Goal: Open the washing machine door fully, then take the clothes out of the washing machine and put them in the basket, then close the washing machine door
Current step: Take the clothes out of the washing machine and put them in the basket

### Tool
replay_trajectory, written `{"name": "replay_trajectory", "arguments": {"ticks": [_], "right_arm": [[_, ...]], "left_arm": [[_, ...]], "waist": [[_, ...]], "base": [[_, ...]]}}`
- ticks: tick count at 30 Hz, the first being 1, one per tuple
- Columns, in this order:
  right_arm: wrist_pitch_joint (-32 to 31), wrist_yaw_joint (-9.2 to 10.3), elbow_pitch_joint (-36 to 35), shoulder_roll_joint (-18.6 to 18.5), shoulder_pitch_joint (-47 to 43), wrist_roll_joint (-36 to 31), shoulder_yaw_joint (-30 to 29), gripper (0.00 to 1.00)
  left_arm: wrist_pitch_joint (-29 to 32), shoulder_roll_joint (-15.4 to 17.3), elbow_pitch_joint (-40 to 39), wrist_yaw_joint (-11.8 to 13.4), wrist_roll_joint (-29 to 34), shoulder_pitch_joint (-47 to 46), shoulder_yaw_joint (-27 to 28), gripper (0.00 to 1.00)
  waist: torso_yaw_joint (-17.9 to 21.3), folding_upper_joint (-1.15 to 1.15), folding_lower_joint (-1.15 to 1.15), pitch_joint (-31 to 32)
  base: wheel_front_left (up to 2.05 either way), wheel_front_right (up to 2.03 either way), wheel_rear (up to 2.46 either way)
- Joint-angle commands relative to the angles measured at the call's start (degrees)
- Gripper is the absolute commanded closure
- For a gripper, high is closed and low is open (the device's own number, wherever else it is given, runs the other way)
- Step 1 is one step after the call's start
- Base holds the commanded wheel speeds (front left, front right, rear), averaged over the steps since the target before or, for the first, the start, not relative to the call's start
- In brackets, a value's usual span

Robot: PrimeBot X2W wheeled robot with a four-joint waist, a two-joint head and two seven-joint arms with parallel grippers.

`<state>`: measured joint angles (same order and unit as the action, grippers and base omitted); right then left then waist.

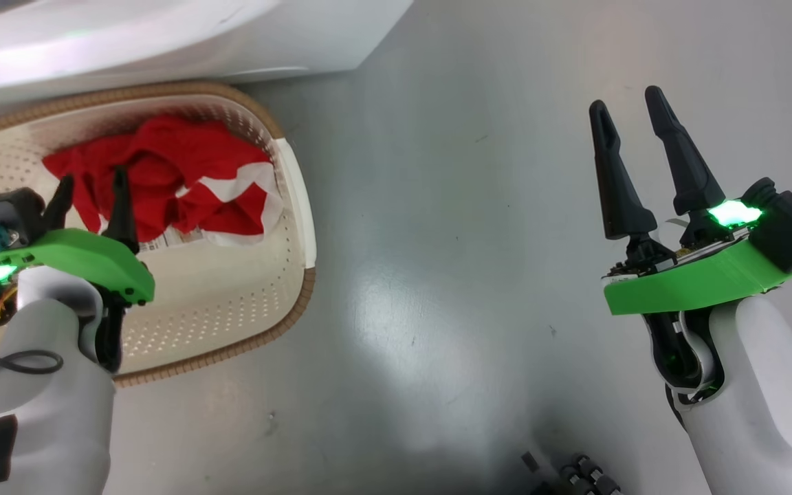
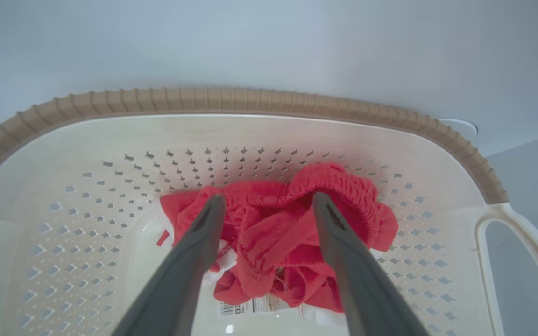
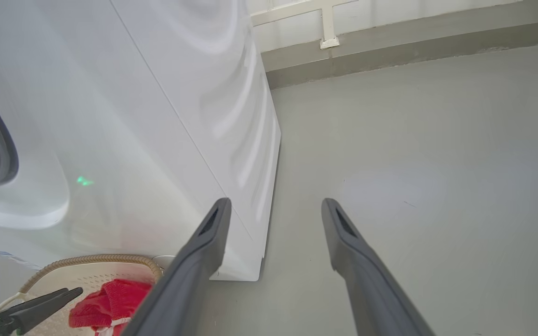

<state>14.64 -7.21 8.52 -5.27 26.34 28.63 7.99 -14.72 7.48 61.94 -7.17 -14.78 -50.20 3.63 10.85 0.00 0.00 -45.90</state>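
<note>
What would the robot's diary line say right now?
left tool: open, over clothes in basket | right tool: open, empty, over floor | washing machine: beside basket
</note>
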Motion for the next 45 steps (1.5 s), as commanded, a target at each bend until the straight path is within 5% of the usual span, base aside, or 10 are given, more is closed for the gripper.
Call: {"name": "replay_trajectory", "arguments": {"ticks": [1, 45], "right_arm": [[0.4, -0.28, -1.0, -0.4, -1.9, -0.1, 0.6, 0.00], [0.4, -0.28, 2.6, -4.9, -12.9, -0.6, 0.0, 0.00]], "left_arm": [[-0.3, 1.4, -1.5, -0.3, -0.5, 3.6, 1.1, 0.00], [-0.3, -2.4, -32.9, -0.3, 1.1, 27.6, 2.7, 0.00]], "waist": [[-0.5, 0.00, 0.00, 1.3], [-5.8, 0.00, 0.00, 27.7]], "base": [[0.00, 0.00, 0.00], [0.00, 0.00, 0.00]]}}
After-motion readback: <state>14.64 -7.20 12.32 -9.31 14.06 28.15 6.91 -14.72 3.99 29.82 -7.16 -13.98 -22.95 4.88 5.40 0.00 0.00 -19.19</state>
